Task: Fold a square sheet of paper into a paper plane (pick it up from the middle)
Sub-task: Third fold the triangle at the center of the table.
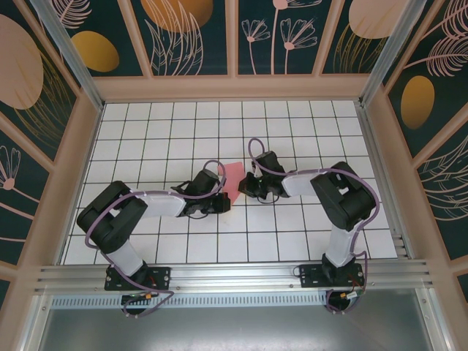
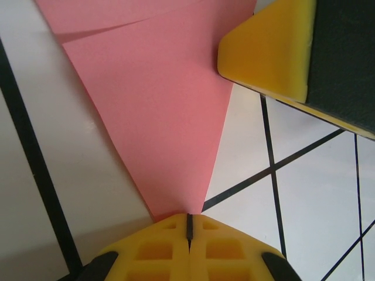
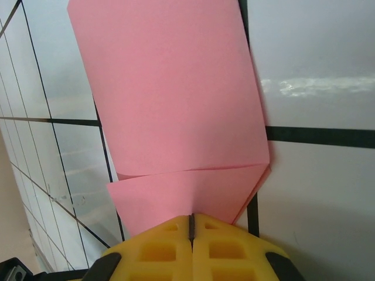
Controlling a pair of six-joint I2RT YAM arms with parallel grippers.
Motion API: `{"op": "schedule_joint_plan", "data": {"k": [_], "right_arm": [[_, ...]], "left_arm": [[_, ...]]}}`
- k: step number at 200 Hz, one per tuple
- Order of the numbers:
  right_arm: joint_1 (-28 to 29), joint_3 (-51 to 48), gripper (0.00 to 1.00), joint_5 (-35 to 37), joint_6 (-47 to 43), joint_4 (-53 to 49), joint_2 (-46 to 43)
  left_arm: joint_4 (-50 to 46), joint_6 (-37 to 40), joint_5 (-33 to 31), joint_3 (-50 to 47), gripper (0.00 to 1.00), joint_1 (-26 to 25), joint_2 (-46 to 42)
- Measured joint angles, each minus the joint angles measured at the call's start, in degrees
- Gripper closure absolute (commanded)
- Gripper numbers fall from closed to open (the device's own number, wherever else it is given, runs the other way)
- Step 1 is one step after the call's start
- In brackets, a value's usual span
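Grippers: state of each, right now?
Left gripper: closed at the pointed end of the folded pink paper; grip unclear.
Right gripper: closed at its folded edge; grip unclear.

White gridded table (image 1: 146, 131), pink paper (image 1: 235, 180) on it (folded)

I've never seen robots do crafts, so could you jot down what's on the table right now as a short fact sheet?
Paper: pink, partly folded, lying near the middle of the tiled table
Left gripper: shut, tips at the paper's pointed corner
Right gripper: shut, tips at a folded edge of the paper
Stage: folding begun, not finished
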Motion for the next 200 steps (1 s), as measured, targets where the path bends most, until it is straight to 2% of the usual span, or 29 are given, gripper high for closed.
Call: {"op": "schedule_joint_plan", "data": {"k": [53, 200], "right_arm": [[3.0, -3.6, 1.00, -0.1, -0.8, 1.9, -5.2], [5.0, -3.6, 1.00, -2.6, 0.1, 5.1, -0.7]], "left_arm": [[0.0, -0.4, 0.0, 0.0, 1.00, 0.0, 0.0], [0.0, -1.0, 0.0, 0.0, 1.00, 0.0, 0.0]]}}
